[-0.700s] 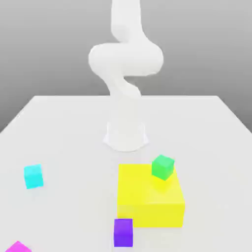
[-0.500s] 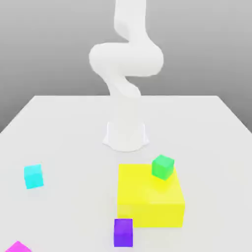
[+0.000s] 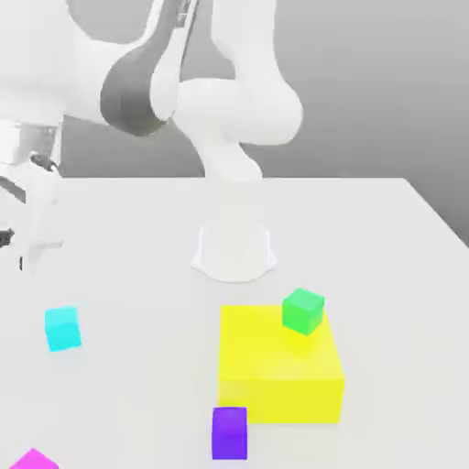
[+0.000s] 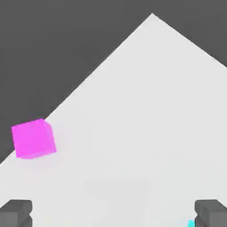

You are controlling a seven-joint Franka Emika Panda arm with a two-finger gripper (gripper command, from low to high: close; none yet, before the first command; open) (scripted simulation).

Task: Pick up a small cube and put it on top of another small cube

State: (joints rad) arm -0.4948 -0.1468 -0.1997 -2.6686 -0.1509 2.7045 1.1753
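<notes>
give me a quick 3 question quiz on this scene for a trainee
1. True or false: the green cube rests on the yellow block.
2. Which cube lies nearest the claw in the exterior view? A. purple cube B. cyan cube C. green cube
3. Fill in: the claw's fingers stand ____, with nothing between them.

Key
1. True. It sits near the block's far corner, toward the exterior view's right.
2. B. The cyan cube lies on the table at the exterior view's left, below the hand.
3. Open. The magenta cube lies apart from the fingers in the hand view.
</notes>
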